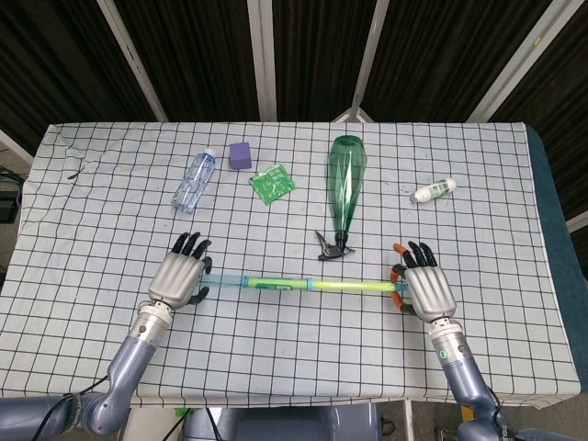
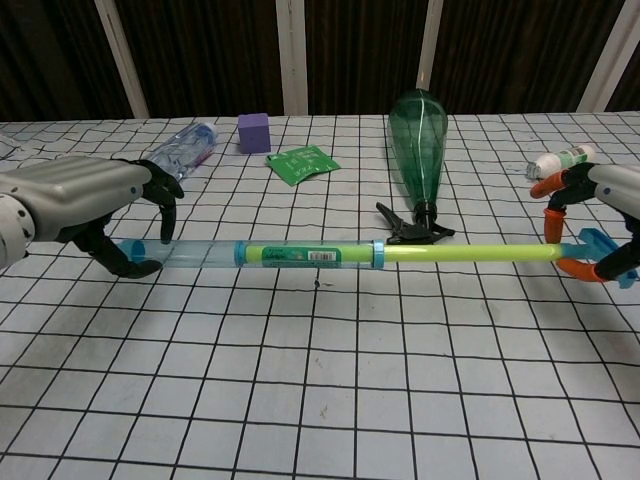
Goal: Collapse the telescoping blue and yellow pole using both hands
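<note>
Held above the checked table point(image 1: 92, 230), the extended pole point(image 2: 300, 254) is gripped at its blue end by the left hand point(image 1: 179, 278) and at its yellow end by the right hand point(image 1: 424, 287); uneven pushing could bow or jam it.

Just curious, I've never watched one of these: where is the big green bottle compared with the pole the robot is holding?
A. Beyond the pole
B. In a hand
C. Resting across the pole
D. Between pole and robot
A: the green bottle lies beyond the pole, untouched by either hand.
</note>
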